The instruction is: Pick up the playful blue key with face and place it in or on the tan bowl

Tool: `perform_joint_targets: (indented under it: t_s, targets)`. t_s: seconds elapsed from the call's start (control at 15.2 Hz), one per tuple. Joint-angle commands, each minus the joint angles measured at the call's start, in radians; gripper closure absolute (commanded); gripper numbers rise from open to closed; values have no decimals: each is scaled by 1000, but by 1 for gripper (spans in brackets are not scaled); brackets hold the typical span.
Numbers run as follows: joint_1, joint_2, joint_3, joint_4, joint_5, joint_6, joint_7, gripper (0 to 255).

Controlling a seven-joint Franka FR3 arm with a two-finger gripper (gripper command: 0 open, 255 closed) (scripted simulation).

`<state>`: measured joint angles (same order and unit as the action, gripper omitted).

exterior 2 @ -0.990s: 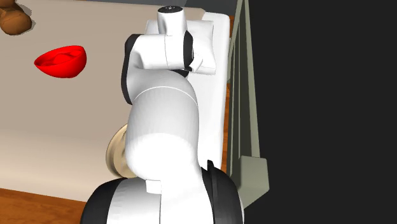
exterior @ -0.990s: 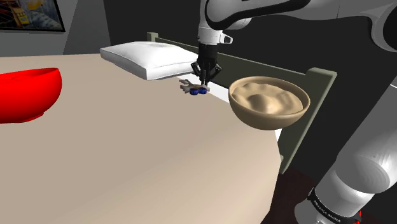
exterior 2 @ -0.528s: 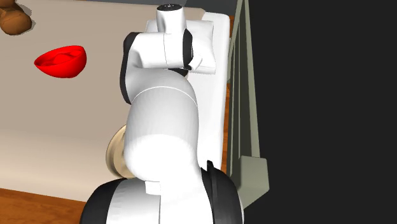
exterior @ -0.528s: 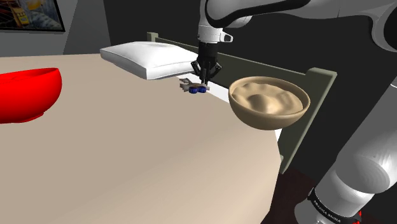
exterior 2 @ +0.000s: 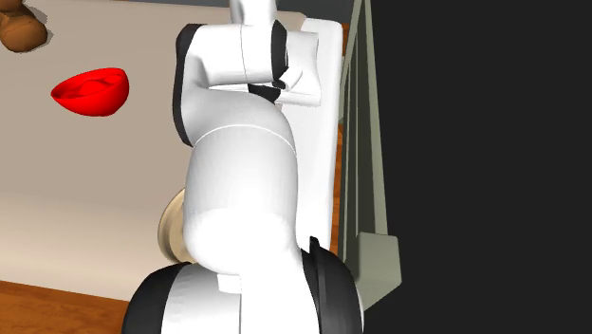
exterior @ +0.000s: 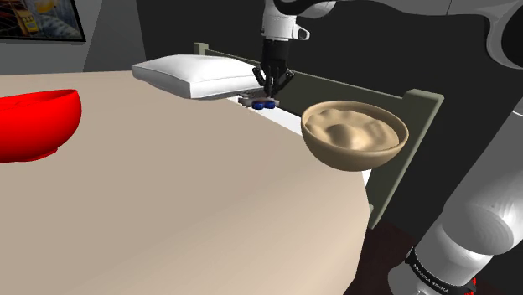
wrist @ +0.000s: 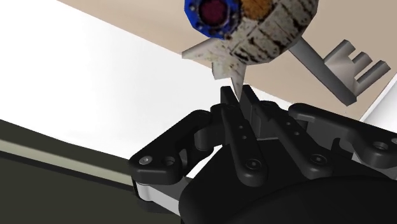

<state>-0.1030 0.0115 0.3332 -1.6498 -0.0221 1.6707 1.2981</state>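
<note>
I am wearing glossy white shells along my arm [exterior: 473,222], each one fat and rounded, with dark joints [exterior 2: 327,285] showing between them. Low down, a black collar [exterior: 423,270] is carrying small white lettering, with a red mark [exterior: 478,282] beside it. My gripper [wrist: 238,95] is showing all black: angular linkages, round screws [wrist: 252,165], and a pale grey patch [wrist: 156,194] underneath.

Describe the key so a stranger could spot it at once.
Start at the white pillow at the far end of the beige bed. Beside its corner, toward the tan bowl, the key hangs in the black end effector. Only it has a round face with blue eyes.
</note>
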Motion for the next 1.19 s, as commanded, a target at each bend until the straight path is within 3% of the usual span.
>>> perform_joint_targets:
  t_s: [0.0, 1.12]
  targets:
    - [1, 3, 1, 32, -1, -29, 2, 255]
    - [21, 101, 14, 390, -36, -294, 19, 255]
